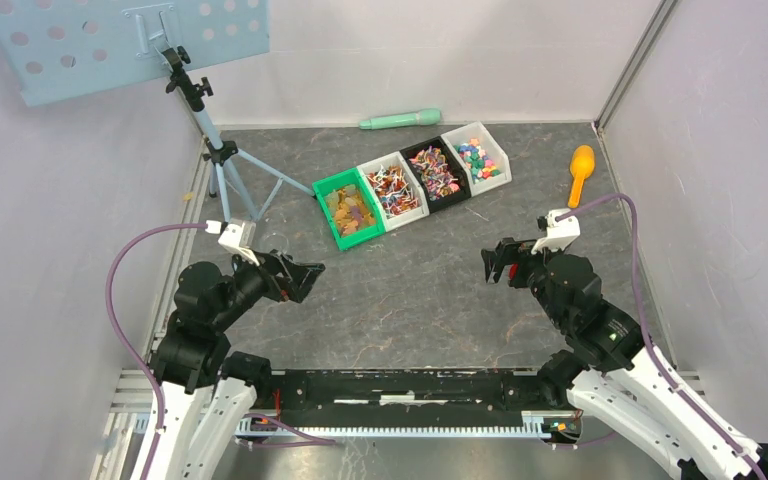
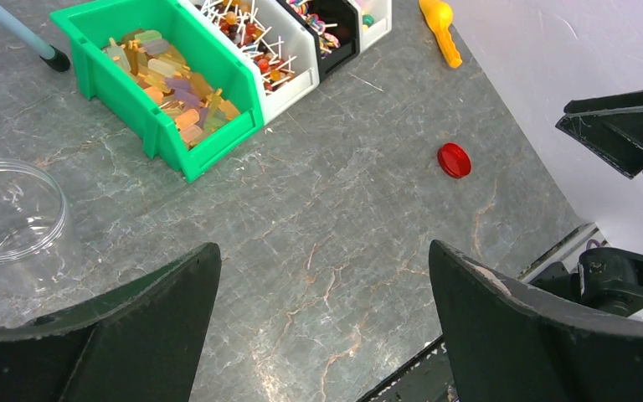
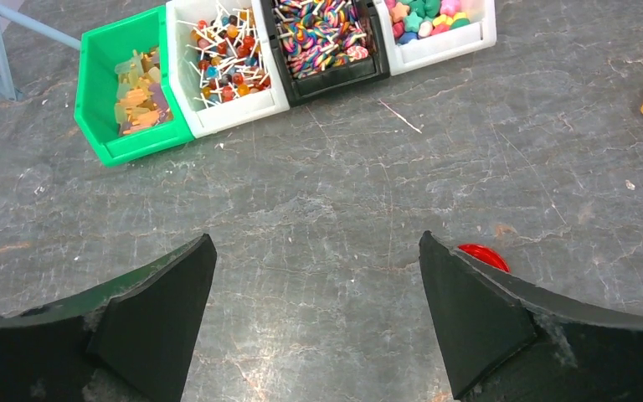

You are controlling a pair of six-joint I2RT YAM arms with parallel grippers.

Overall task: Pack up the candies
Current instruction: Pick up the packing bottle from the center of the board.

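1. The left gripper (image 1: 307, 272) hangs high over the table (image 1: 410, 310), jaws spread wide with nothing between them. Only bare grey tabletop shows through the gap in its wrist view.
2. The right gripper (image 1: 492, 264) faces it from the other side, jaws just as wide apart and empty.
3. A small red lid (image 2: 454, 160) lies flat on the table near the right gripper, half hidden behind one finger in the right wrist view.
4. A clear jar (image 2: 12, 209) stands beside the left gripper, on its outer side.
5. The candies (image 1: 435, 170) sit further back, mid-table, sorted into four bins touching side by side in a slanted row.
6. The green bin (image 1: 332, 188) holds pale yellow, orange and purple pieces. The white bin (image 1: 407, 213) has red and brown lollipops, the black bin (image 1: 452, 198) has swirled lollipops, and the end white bin (image 1: 497, 172) has chunky pink, green and blue sweets.
7. A yellow scoop (image 1: 580, 170) lies right of the row, apart from it.
8. A mint-green tube (image 1: 400, 120) rests along the back wall, and a tripod (image 1: 215, 150) stands at the back left.
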